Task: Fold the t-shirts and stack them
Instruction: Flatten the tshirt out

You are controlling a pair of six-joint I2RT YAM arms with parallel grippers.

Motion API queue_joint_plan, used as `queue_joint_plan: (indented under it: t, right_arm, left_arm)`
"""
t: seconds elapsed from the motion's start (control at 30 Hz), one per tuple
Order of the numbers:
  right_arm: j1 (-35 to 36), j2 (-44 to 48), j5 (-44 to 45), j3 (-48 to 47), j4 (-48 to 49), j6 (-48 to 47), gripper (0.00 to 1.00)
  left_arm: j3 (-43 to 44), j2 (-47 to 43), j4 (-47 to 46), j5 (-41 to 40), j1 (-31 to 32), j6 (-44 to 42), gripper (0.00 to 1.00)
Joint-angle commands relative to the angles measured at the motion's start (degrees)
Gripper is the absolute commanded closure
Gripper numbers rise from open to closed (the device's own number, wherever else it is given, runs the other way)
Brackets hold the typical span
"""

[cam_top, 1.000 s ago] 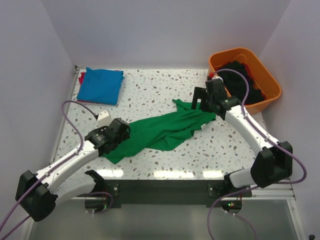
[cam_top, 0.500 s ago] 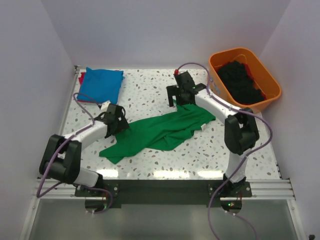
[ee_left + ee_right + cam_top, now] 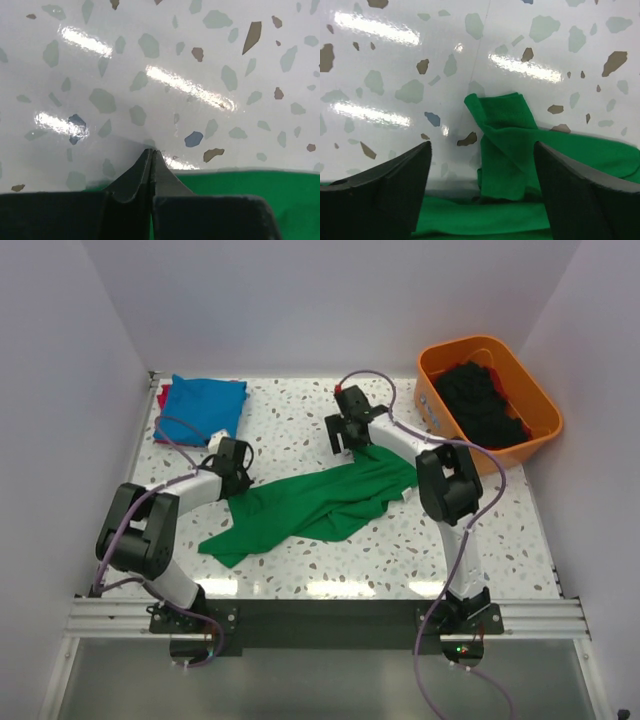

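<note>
On the speckled white bench [image 3: 300,410], left of the orange plastic tub [image 3: 530,383] and nearer the arm bases: a rumpled bright green cloth t-shirt [image 3: 320,505]. Stretches in a long slanting band, upper end toward the tub, lower end trailing away from it.

At the end nearer the tub, lies with one folded corner flat on the bench, directly between the right fingers [image 3: 385,195]. Touches neither of them, as far as the wrist view shows. Right fingers: spread wide, released, gripping nothing, one on each side of that corner.

At the shirt's edge farther from the tub: the left fingers [image 3: 135,182], clenched, tips pressed flat together over bare bench. Just behind those tips, the green hem, close against the fingers. Impossible to tell whether any cloth is pinched between them.

Far left of the tub, at about the same depth on the bench: a folded blue cloth t-shirt [image 3: 203,410], with a sliver of red cloth [image 3: 162,395] showing beneath its far-left corner.

Inside the tub: a heap of black cloth [image 3: 480,405], filling most of it.
</note>
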State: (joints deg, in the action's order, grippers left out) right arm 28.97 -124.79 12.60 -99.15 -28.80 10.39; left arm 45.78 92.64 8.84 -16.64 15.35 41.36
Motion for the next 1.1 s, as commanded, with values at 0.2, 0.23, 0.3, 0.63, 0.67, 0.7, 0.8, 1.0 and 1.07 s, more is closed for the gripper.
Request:
queue_joint_plan:
  t: [0.2,0.23,0.3,0.63,0.67,0.7,0.8,1.0,1.07]
  right_arm:
    - [-0.1,-2.2,2.8,1.0,4.3,1.7,0.73]
    - [-0.1,-1.6,3.8,1.2,4.4,2.0,0.8]
    - [-0.1,1.6,6.5,2.5,4.8,2.9,0.92]
    - [-0.1,22.6,10.5,14.5,10.8,4.2,1.0]
    - [-0.1,23.4,10.6,15.6,10.7,4.3,1.0]
    - [-0.1,24.1,10.7,16.0,10.4,4.4,1.0]
    - [-0.1,26.5,11.3,17.7,9.5,5.0,1.0]
    - [-0.1,29.5,12.0,19.9,8.5,5.7,1.0]
    - [-0.1,29.8,12.1,20.1,8.1,5.5,1.0]
  left_arm:
    - [-4.0,-1.0,0.8,4.4,-0.1,-0.7,1.0]
    - [-4.3,-2.5,0.7,4.3,-0.1,-1.1,1.0]
    - [-4.9,-7.6,0.5,3.6,-0.1,-1.5,1.0]
    - [-4.6,-20.9,8.2,-2.9,-0.1,0.6,1.0]
    - [-4.5,-20.4,10.0,-4.1,-0.1,1.2,1.0]
    - [-3.7,-19.9,11.0,-4.3,-0.1,2.0,0.88]
    - [-2.8,-17.2,13.0,-4.8,-0.1,3.1,0.51]
    - [-2.7,-11.5,11.3,-3.3,-0.1,3.9,0.43]
    - [-2.2,-8.7,10.8,-2.7,-0.1,4.1,0.43]
